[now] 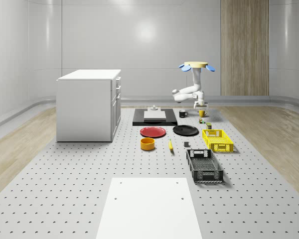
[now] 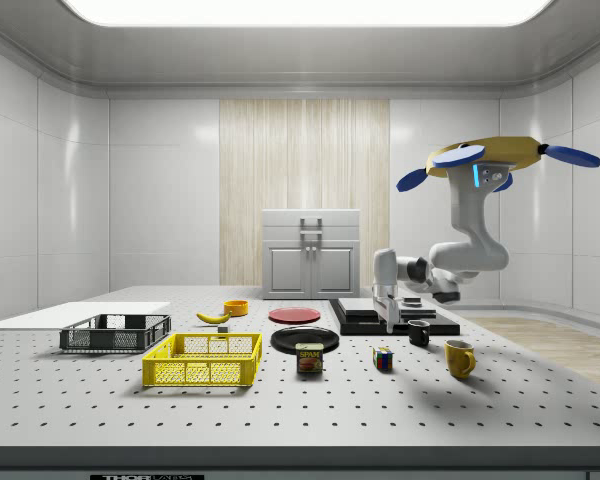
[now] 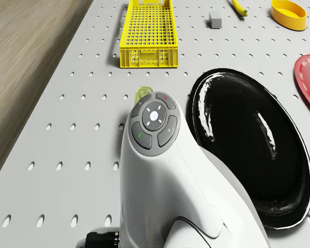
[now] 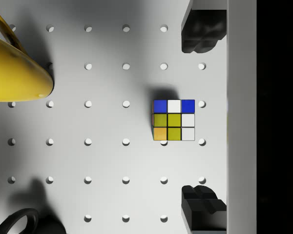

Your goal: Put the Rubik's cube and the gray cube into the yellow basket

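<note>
Above the far end of the tabletop (image 1: 65, 199) the drone (image 2: 490, 160) hovers, its hand (image 4: 201, 117) hanging fingers apart over the Rubik's cube (image 4: 174, 120), which sits beside a yellow mug (image 4: 14, 63); the yellow basket (image 1: 218, 140) lies well apart.

Wrist camera straight down, near table (image 4: 107, 161)
</note>
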